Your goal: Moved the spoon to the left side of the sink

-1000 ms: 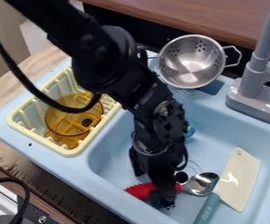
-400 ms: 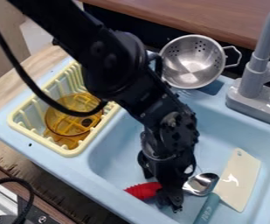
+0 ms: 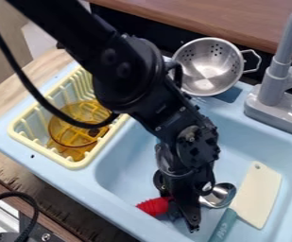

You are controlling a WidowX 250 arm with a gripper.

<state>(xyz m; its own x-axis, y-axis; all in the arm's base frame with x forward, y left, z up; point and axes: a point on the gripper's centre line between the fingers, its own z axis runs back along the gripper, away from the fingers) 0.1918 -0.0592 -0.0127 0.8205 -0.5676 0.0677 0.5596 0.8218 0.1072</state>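
Red-handled spoon (image 3: 153, 206) sits beneath the end effector (image 3: 187, 220) by the sink's near edge (image 3: 119, 212), likely for grasping; whether gripped, I cannot tell.

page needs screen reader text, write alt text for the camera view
Black robot gripper over a red-handled metal spoon in a light-blue toy sink, beside a cream cleaver with a teal handle. A steel colander sits at the sink's far edge; a yellow dish rack holds an amber item at image left.
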